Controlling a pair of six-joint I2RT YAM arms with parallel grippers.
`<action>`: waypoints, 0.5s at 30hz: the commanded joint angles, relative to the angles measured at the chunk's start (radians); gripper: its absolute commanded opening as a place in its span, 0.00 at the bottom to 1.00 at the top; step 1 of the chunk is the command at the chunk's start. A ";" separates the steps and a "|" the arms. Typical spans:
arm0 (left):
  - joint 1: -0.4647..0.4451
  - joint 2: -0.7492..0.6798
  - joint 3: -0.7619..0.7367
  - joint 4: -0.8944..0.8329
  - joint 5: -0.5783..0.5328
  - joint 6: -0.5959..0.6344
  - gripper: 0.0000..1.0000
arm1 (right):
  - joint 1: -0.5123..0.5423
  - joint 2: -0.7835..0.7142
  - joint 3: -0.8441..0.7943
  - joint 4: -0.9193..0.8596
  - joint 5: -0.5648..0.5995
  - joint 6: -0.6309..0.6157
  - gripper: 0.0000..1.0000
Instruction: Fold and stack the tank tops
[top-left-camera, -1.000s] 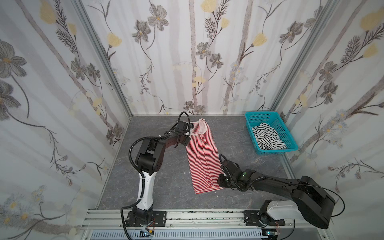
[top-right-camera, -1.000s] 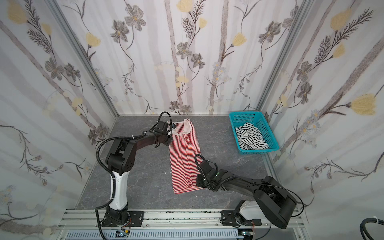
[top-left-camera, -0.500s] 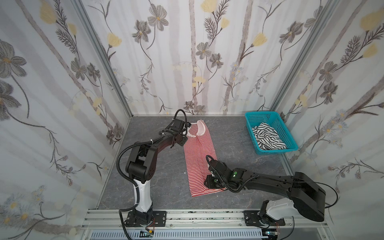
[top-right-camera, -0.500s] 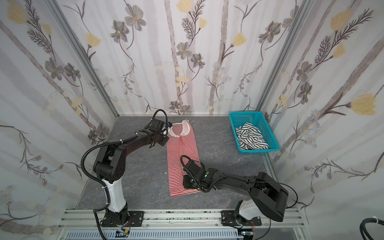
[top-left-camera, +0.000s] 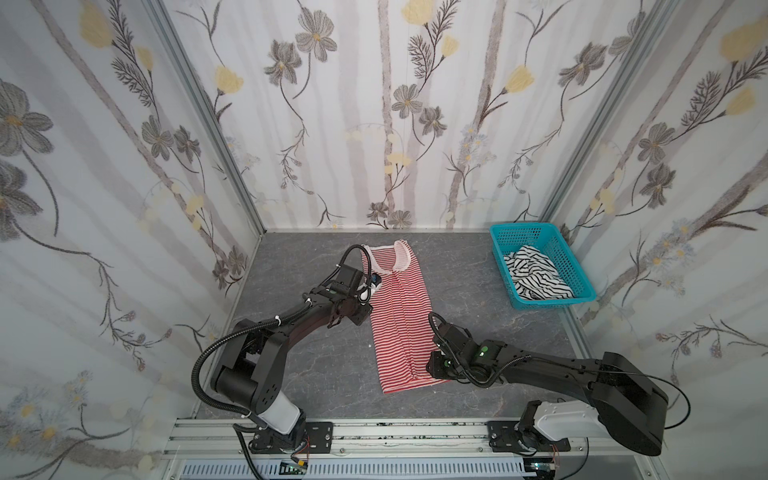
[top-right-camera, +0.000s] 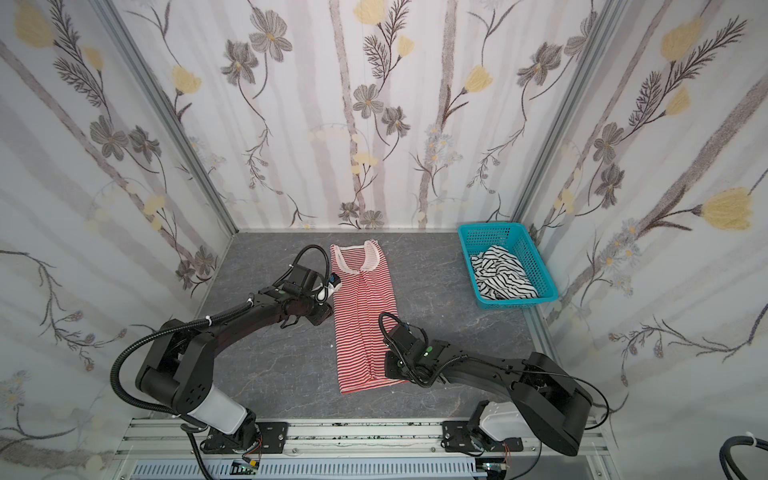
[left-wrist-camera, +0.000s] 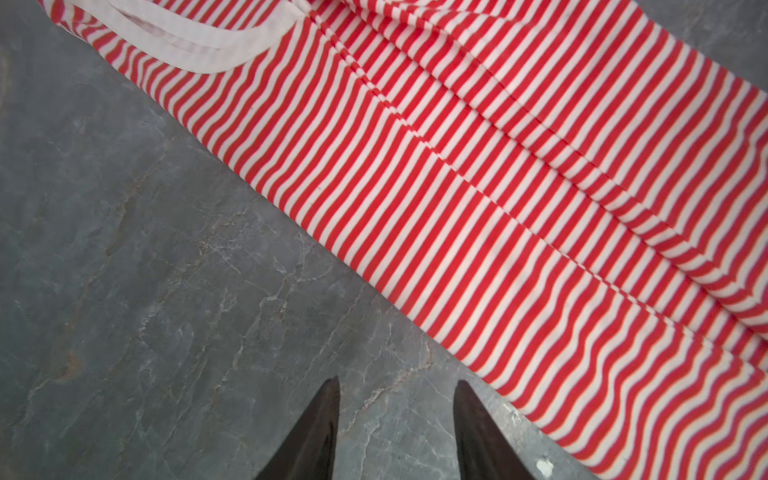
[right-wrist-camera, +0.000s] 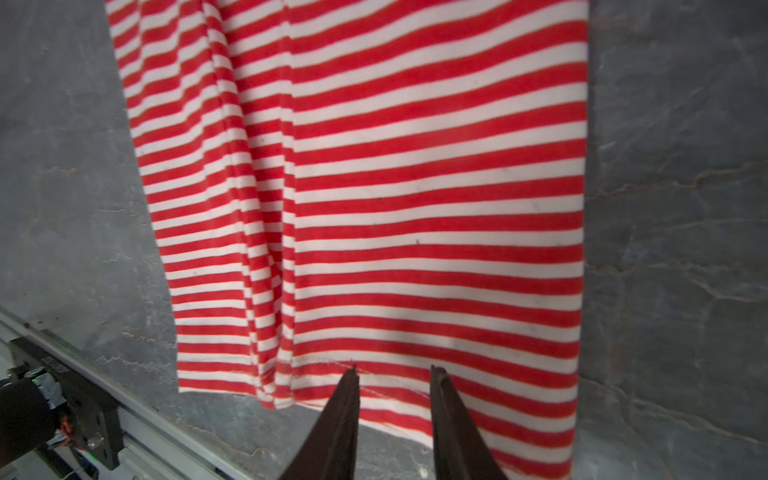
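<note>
Red-and-white tank top (top-left-camera: 399, 328), collar end at the rear

tank top (top-left-camera: 399, 324): table (top-left-camera: 299, 365) centre | basket (top-left-camera: 524, 237): right rear | second top (top-left-camera: 536, 278): in basket

Red-white striped top (top-left-camera: 399, 324); teal basket (top-left-camera: 557, 303)

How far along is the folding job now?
Done: the red-and-white tank top lies folded lengthwise into a narrow strip. In hand: the right pincer, open, hovers at its hem; the left pincer, open, is beside it. Left: likely a crosswise fold, then the black-and-white tank top, crumpled in the teal basket, and stacking.
</note>
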 joint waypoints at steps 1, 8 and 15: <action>-0.009 -0.047 -0.061 0.005 0.066 0.003 0.46 | 0.033 0.059 0.025 0.034 0.006 0.014 0.31; -0.011 -0.152 -0.181 0.046 0.023 0.000 0.53 | 0.115 0.199 0.120 0.043 -0.015 0.035 0.31; -0.013 -0.262 -0.263 0.043 0.024 0.013 0.60 | 0.124 0.105 0.141 0.000 0.030 0.042 0.46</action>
